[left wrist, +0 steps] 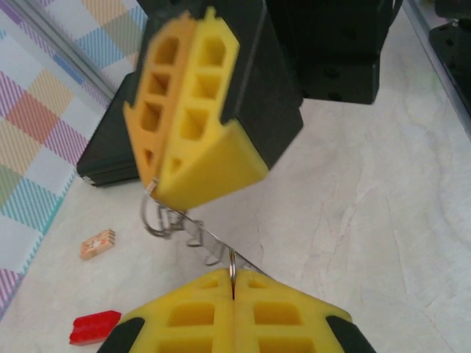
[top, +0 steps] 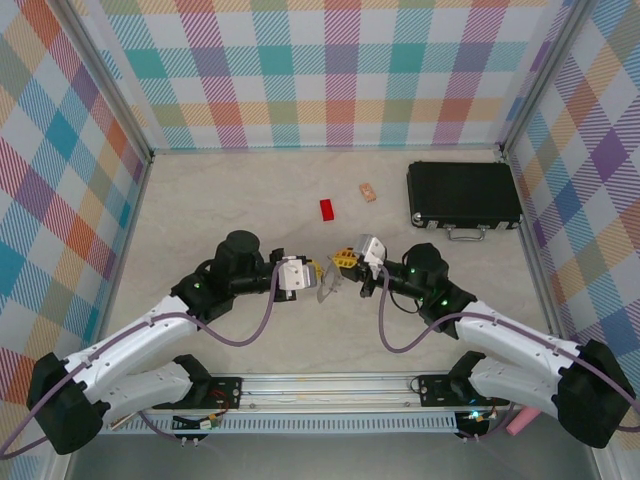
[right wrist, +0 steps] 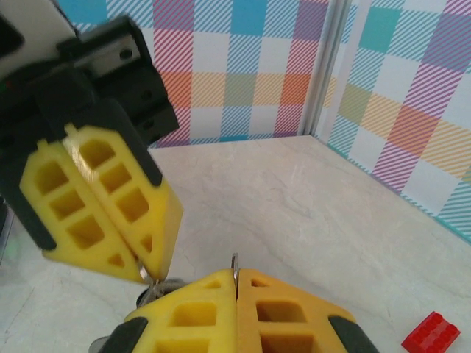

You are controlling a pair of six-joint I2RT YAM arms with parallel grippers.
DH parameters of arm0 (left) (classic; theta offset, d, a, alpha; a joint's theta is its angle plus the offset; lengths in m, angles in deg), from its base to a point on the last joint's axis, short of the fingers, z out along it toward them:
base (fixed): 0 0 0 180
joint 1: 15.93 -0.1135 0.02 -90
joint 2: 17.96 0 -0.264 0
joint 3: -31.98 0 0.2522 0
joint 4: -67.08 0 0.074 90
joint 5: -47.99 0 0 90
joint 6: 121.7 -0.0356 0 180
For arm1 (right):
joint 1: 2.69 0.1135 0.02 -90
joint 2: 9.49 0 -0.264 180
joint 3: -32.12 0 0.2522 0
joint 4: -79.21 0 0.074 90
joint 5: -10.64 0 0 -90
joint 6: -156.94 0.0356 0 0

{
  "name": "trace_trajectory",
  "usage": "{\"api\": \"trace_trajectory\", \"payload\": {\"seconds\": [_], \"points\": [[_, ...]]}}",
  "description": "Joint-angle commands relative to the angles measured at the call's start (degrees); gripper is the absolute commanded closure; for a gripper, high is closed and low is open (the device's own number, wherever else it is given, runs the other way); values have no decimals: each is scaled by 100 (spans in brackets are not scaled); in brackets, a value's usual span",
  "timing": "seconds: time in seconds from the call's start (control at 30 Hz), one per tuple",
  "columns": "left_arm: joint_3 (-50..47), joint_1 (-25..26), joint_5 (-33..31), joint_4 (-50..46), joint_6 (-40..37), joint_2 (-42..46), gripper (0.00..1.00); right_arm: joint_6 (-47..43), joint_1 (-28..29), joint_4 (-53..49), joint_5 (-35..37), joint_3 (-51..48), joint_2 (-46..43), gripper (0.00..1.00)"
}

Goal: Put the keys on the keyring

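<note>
Yellow-fingered, the left gripper (left wrist: 234, 293) has its jaws pressed together on a thin metal edge of the keyring (left wrist: 203, 240), which stands up out of the seam between them in the left wrist view. Facing it, the right gripper (left wrist: 156, 188) is likewise clamped shut, pinching the ring where several small wire loops bunch just below its tips. The right wrist view shows the same thin edge caught in that gripper's own closed seam.

From above, the two arms meet near the middle of the pale marbled table (top: 240, 200). Their tips are close together and the ring hangs between them as a greyish, translucent curve, lifted off the surface. Whether a key already sits on it cannot be told.

Beyond the grippers a red block (top: 328, 209) lies on the table, a small tan block (top: 368, 191) sits near it to the right, and a black case (top: 463, 194) rests by the right wall. Plaid walls (top: 330, 70) enclose the table on three sides.
</note>
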Motion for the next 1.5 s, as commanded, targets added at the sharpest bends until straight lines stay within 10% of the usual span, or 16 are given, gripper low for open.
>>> {"api": "trace_trajectory", "payload": {"seconds": [0.0,0.53,1.47], "points": [[111,19,-210,-27,-291,127,100,-159,-7,-167,-223,255,121,100],[152,247,-876,-119,-1657,-29,100,-159,12,-351,-328,424,386,100],[169,347,-1180,240,-1864,-222,100,-168,85,-476,-574,513,537,100]]}}
